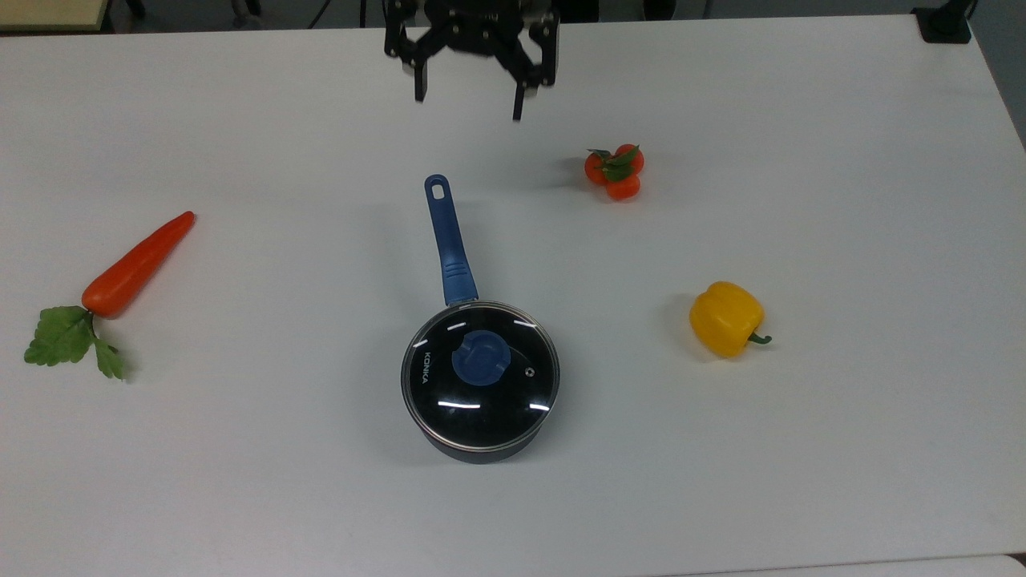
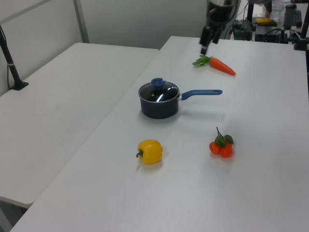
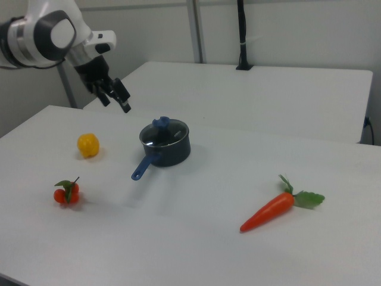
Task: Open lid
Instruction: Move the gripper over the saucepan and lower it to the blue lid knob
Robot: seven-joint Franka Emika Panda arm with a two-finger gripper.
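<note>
Lid (image 3: 164, 132) sits on saucepan (image 3: 169, 149); carrot (image 3: 269, 213) well apart.

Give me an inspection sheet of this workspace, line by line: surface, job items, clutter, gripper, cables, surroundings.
Surface: white table, flat, bare apart from the items below.
Job's things: lid seated on the black saucepan; blue knob free; blue handle points toward the arm.
Clutter: carrot, tomato cluster and yellow pepper, all apart from the pan.
Gripper: gripper open, empty, hanging above the table beyond the handle's end.
Cables: nothing seen on the table.
Surroundings: a second white table alongside; black post standing on it.
</note>
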